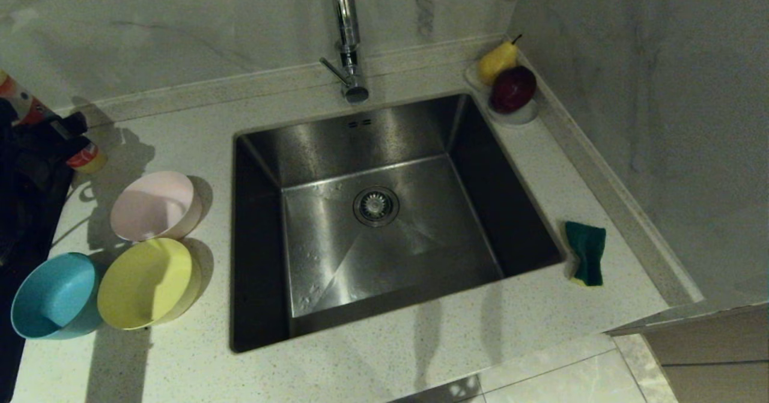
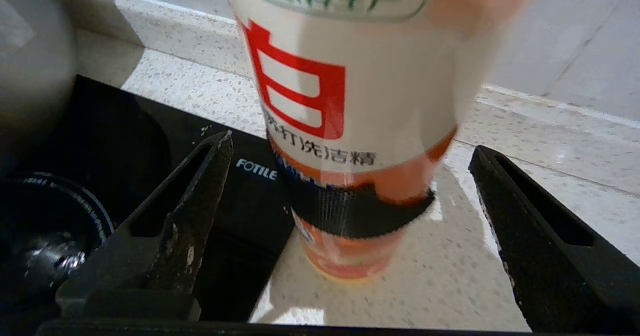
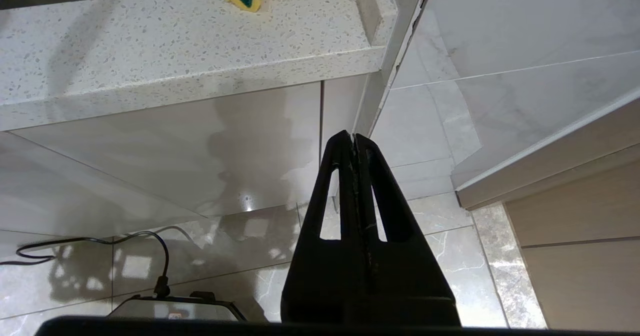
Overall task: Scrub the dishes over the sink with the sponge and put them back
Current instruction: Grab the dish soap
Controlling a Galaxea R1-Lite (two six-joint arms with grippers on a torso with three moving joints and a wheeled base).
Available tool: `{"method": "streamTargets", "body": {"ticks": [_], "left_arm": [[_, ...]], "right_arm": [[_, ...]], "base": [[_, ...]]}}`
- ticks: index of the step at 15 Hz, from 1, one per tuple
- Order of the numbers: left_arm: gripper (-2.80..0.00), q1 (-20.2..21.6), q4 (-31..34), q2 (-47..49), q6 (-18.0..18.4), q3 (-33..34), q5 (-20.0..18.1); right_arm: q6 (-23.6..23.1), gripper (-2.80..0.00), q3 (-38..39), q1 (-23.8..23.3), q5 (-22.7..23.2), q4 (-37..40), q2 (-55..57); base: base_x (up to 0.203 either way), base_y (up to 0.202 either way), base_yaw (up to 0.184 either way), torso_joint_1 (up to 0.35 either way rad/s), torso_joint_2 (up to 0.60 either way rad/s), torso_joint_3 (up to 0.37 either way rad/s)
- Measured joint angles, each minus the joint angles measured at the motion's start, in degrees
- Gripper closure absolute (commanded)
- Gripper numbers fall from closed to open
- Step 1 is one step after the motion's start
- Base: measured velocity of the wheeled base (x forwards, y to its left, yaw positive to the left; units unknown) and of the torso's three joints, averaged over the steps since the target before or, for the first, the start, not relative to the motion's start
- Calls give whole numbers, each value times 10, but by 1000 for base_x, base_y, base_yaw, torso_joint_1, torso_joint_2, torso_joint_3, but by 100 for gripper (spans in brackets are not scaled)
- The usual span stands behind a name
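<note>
Left gripper [image 2: 350,145] fingers [image 2: 195,201] spread around detergent bottle [image 2: 350,100], sponge [image 1: 586,253] well apart

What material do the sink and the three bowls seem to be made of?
The sink looks like brushed stainless steel: grey, with soft streaked reflections. The pink bowl, yellow bowl and blue bowl look like matte plastic: flat pastel colour, no sharp glints.

The sink [image 1: 384,223] is set in the middle of the countertop [image 1: 360,367]. Three bowls [image 1: 150,283] stand left of it, one farther, two nearer. The sponge [image 1: 586,253] lies right of it. A saucer with fruit [image 1: 510,90] occupies the far right corner. A detergent bottle [image 2: 350,125] stands far left.
</note>
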Motion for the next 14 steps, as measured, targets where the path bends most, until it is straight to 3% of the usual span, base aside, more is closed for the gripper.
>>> {"method": "streamTargets", "body": {"ticks": [4,8,14], "left_arm": [[-280,0,-7,30,12,-31,0],[-280,0,-59,51,26,-39,-3],[-280,0,-58,90,29,-89,-2]], "right_arm": [[0,0,0,0,0,0,0],[0,0,0,0,0,0,0],[0,0,0,0,0,0,0]], "base": [[0,0,0,0,0,0],[0,0,0,0,0,0],[0,0,0,0,0,0]]}}
